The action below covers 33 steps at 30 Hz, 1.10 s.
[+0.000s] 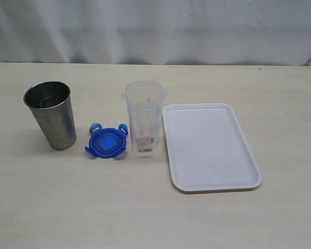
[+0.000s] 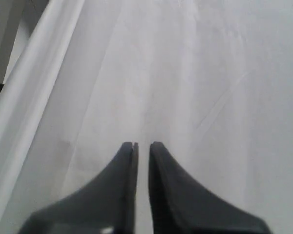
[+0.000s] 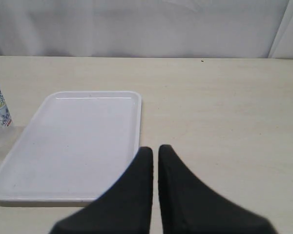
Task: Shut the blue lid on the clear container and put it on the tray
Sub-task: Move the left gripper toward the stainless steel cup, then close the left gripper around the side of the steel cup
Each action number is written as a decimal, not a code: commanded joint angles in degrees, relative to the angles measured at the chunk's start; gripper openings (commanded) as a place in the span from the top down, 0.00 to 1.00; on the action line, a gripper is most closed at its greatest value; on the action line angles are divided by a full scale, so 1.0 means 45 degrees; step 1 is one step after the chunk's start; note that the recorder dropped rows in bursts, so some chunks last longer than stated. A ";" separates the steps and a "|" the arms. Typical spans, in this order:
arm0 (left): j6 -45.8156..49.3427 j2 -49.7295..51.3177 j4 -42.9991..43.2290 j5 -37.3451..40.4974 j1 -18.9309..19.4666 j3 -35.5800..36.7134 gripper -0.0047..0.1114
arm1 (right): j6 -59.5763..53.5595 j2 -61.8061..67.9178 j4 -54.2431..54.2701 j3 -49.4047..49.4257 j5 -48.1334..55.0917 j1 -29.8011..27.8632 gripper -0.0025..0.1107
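Bench (image 1: pixel 145 218) inspected. The clear container (image 1: pixel 144 118) stands upright and uncovered, tall, narrow and transparent, with a barcode sticker near its base. It sits just beside the left edge of the tray (image 1: pixel 217 188), a flat white rectangle with rounded corners and a low rim. The blue lid (image 1: pixel 107 141) lies flat on the bench, flaps splayed, between the container and a grey steel cup (image 1: pixel 52 114). Left gripper (image 2: pixel 142 145): fingers nearly together, thin slit, nothing held. Right gripper (image 3: pixel 156 148): fingers together, empty, above the bench beside the tray

A pale wooden table (image 1: pixel 145 218) stands before a white curtain (image 1: pixel 145 31).
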 commanded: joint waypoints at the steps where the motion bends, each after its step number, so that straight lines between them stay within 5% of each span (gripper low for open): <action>1: -0.0616 0.0766 0.0177 -0.1314 0.0040 -0.0108 0.47 | -0.0069 -0.0061 0.0006 0.0029 0.0023 -0.0084 0.94; 2: -0.0639 0.1560 0.0234 -0.1659 0.0040 -0.0194 0.28 | -0.0069 -0.0061 0.0006 0.0029 0.0023 -0.0084 0.94; 4: -0.0639 0.3001 0.0724 -0.2282 0.0040 -0.0226 0.19 | -0.0069 -0.0061 0.0006 0.0029 0.0023 -0.0084 0.94; 10: -0.0645 0.8939 0.3190 -0.4915 0.0040 -0.0297 0.19 | -0.0069 -0.0061 0.0006 0.0029 0.0023 -0.0084 0.94; 19: 0.0410 1.5864 0.3892 -0.8896 0.0040 -0.0386 0.20 | -0.0069 -0.0061 0.0006 0.0029 0.0023 -0.0084 0.94; 33: 0.0935 2.0757 0.5238 -0.9017 0.0040 -0.2480 0.20 | -0.0069 -0.0061 0.0006 0.0029 0.0023 -0.0084 0.94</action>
